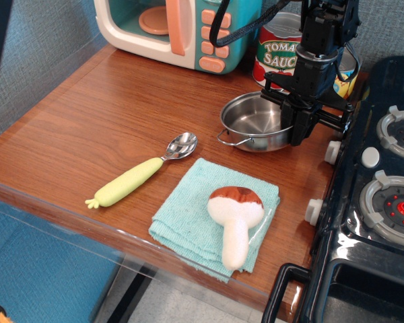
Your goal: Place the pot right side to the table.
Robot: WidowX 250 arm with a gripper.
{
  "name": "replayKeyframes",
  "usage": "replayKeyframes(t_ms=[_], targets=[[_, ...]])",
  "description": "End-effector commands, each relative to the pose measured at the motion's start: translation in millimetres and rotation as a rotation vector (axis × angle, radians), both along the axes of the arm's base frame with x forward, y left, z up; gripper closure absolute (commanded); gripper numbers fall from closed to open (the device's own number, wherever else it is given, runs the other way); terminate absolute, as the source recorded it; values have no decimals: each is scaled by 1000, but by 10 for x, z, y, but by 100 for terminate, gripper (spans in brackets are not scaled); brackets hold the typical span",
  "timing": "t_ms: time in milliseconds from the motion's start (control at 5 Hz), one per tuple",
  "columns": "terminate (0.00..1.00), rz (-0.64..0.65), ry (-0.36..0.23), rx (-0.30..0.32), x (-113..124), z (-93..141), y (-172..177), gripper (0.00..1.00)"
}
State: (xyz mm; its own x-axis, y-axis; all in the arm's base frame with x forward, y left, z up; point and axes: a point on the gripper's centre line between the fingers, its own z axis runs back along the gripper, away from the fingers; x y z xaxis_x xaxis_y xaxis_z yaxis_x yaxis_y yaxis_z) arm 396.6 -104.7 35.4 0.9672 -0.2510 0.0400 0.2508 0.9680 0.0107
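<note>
One pot [256, 122] was seen on the table [108, 114], sitting upright near the right side, just beside the black stove [377, 202]. Its right rim was covered by the gripper [299, 128], so that edge and any handle there couldn't be made out; only the wire loop on the left was clearly shown. The black fingers were pointed down over that rim, one apparently inside the bowl and one outside. Whether the rim was actually being pinched couldn't be told from this angle, tbh, since the fingertips blended into the dark stove and the pot's shine.

Behind the pot, a tomato sauce can [277, 47] was partly blocked by the arm and a black cable, with only part of the label readable. A second can [345, 74] was mostly hidden behind the gripper, just a sliver of yellow and blue showing. The toy microwave [182, 30] was cut off by the top edge.

Nearer the front, a spoon [145, 171] with a yellow-green handle was laid beside a teal cloth [188, 212], and a plush mushroom [236, 219] was rested on top of that cloth. The stove was cropped at the right and bottom.
</note>
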Motion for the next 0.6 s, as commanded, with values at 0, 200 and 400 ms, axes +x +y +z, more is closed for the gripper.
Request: replayKeyframes(t_ms=[0,200,400], targets=[[0,25,-63,-24,-44,240,126,0],[0,27,-87,-38,-40,373,136,0],[0,28,-147,-48,-59,655,115,0]])
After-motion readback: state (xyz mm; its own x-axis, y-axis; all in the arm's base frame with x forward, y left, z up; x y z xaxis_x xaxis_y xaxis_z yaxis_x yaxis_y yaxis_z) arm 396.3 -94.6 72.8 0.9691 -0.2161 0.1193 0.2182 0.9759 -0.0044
